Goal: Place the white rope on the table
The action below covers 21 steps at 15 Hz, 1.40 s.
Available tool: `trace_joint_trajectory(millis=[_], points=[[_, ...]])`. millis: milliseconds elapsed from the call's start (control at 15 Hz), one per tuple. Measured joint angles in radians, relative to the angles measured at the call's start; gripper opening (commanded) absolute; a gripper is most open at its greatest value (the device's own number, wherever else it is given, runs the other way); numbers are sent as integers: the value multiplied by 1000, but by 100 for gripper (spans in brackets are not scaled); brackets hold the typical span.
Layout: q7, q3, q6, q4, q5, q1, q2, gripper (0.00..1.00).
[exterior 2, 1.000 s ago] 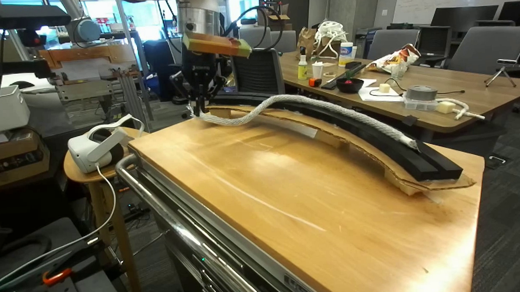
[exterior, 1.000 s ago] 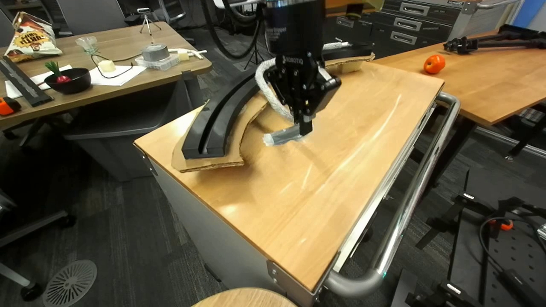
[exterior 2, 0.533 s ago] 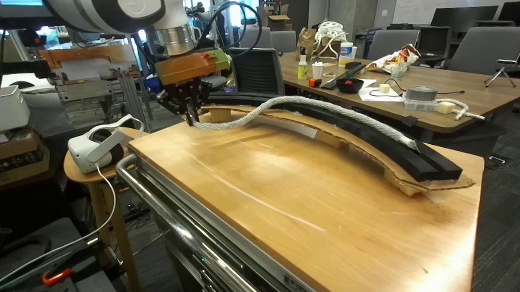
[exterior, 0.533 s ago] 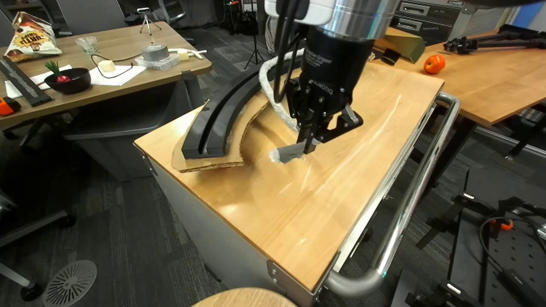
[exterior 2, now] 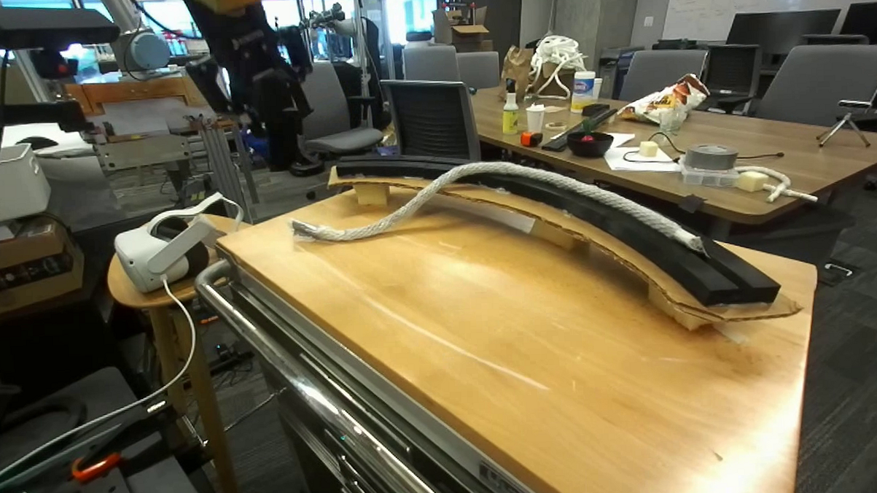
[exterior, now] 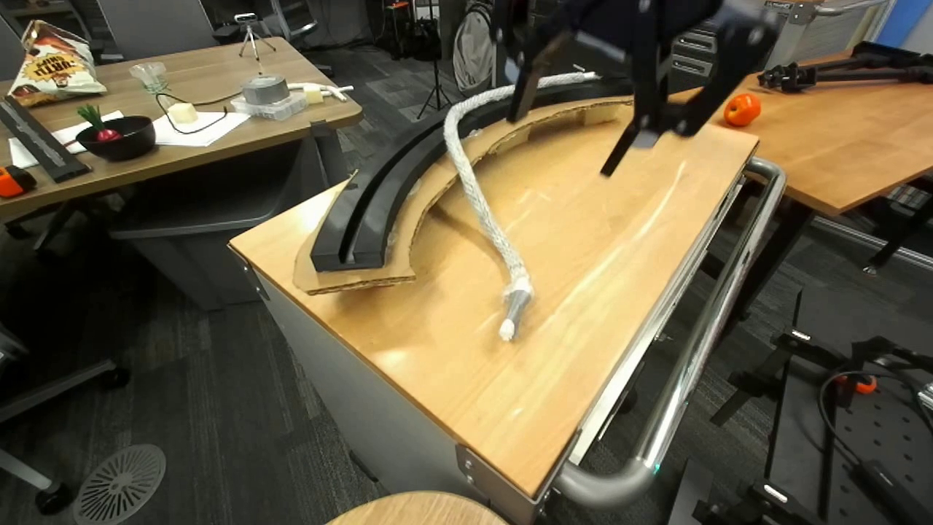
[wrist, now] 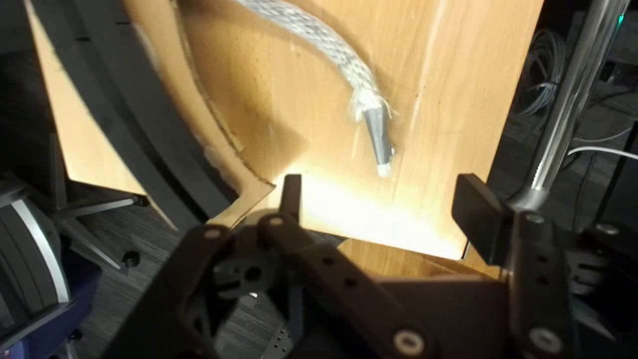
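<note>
The white rope (exterior: 477, 200) runs along the dark curved track, then bends off it and down over the table (exterior: 437, 335). Its near end, wrapped in grey tape (wrist: 378, 134), appears to rest on the wood; the opposite end (exterior 2: 690, 239) lies on the track. Raised above the tabletop, my gripper (exterior: 562, 144) stands open and apart from the rope. In the wrist view, nothing is between the wide-spread fingers of the gripper (wrist: 379, 199), and the taped end shows just beyond them.
A dark arc-shaped track (exterior 2: 650, 246) on cardboard (exterior: 397, 275) stands along one side of the tabletop. A metal rail (exterior: 700, 364) borders another edge. A stool with a white headset (exterior 2: 154, 253) is close by, and a cluttered desk (exterior 2: 755, 126) stands behind.
My gripper has let go of the rope's taped end, opened and risen away from it. That end has dropped to the tabletop and now points toward the near corner.
</note>
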Motion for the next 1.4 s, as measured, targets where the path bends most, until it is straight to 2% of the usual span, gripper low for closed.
trace_joint_trajectory(millis=[133,267,600,800,933,1067,1400], points=[[-5,-3,-115,91,-60,0,-26,100],[-13,-8,-146,126,-71,0,-24,100],[-19,-11,-146,125,-74,4,-6,100],[-118,-21,-146,155,-76,25,12,100],[-168,-36,-147,218,-101,24,47,100],[-185,-67,-150,308,-143,-3,97,100],[-149,-129,-206,547,-291,-136,262,100]])
